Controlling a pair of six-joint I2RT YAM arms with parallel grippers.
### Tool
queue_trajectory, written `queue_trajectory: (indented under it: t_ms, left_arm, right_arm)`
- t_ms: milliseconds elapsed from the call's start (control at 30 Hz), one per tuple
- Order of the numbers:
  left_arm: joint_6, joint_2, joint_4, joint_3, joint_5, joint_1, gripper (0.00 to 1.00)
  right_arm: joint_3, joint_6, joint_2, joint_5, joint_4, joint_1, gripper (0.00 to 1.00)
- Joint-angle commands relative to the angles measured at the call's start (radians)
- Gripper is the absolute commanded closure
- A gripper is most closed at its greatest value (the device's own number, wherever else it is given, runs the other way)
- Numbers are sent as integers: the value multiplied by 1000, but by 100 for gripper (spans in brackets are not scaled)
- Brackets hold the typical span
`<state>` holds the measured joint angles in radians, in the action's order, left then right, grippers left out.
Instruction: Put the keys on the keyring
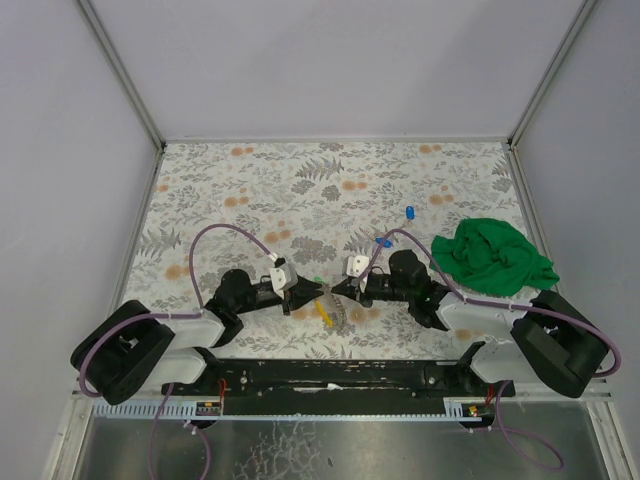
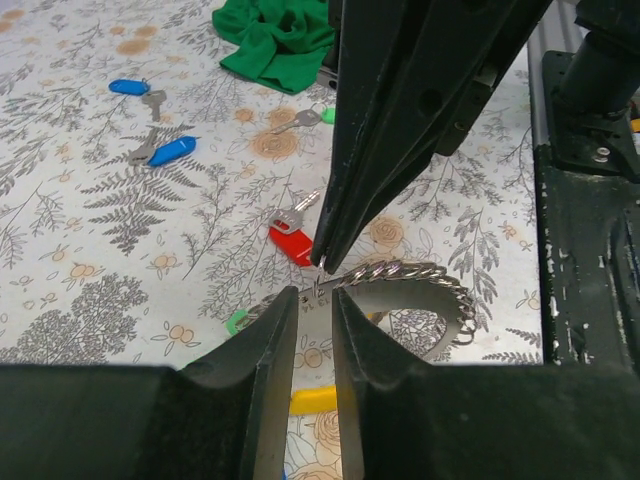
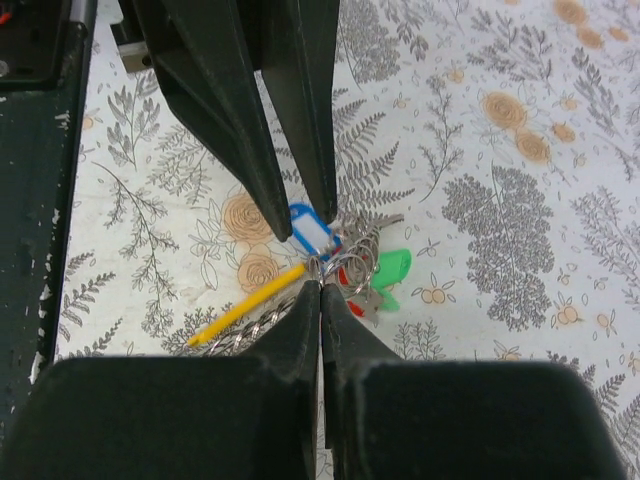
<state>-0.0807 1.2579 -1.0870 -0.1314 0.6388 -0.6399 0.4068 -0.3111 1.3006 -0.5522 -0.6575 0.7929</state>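
Threading step, by my reading. Right gripper (image 3: 320, 284) clenched on the keyring (image 3: 352, 262) (thin wire, easy to slip) at near middle of table (image 1: 250, 170). Left gripper (image 2: 315, 300) tip to tip with it, jaws parted a crack, nothing clearly held. Next: close the left on the keyring, then open the right; calls for a fine pinch. Beyond: red key (image 2: 290, 241), blue keys (image 2: 172, 150), green cloth (image 2: 275, 40), none blocking.

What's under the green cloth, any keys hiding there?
Nothing shows beneath the green cloth; its folds cover the table there, so I cannot tell. The nearest blue-tagged key lies clear of it, uncovered.
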Motion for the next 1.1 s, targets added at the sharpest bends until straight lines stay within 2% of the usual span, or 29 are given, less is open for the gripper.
queue_trajectory:
  t_ms: [0,733,900,1067]
  left_arm:
    - [24,12,-103,-1,55,6,80]
    - [35,41,-119,-17,74,8,81]
    - [34,36,-119,-14,76,8,85]
    - [32,37,-117,-16,82,8,95]
  right_arm:
    - [-11,53,-34,-47,-189,-11,100]
    - [-33,113,11,-142,-308,-11,100]
    - [-31,112,18,-147,-301,-11,100]
    - [-31,112,21,-151,-300,-11,100]
